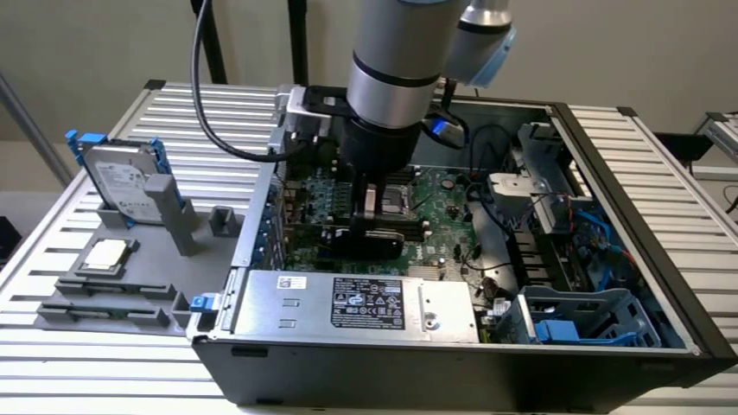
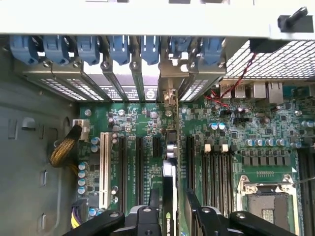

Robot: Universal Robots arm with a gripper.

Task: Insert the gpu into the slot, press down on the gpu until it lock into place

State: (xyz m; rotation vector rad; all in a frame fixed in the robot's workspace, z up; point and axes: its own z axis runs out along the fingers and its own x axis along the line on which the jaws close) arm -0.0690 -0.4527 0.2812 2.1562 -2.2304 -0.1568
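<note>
In the exterior view, the silver robot arm (image 1: pixel 392 69) is hanging straight down into the open black computer case (image 1: pixel 461 372) on the slatted metal worktop (image 1: pixel 658 164). Its gripper (image 1: pixel 375 223) is sitting directly over the small flat black glossy-shrouded gpu (image 1: pixel 355 245), low against the green motherboard (image 1: pixel 444 233).

In the wrist view, the gpu (image 2: pixel 169 179) is showing edge-on. Its long axis is running from the gripper (image 2: pixel 172 196) towards the blue-clipped rear brackets (image 2: pixel 120 49). The gripper looks to be open, with a finger on either side of it.
</note>
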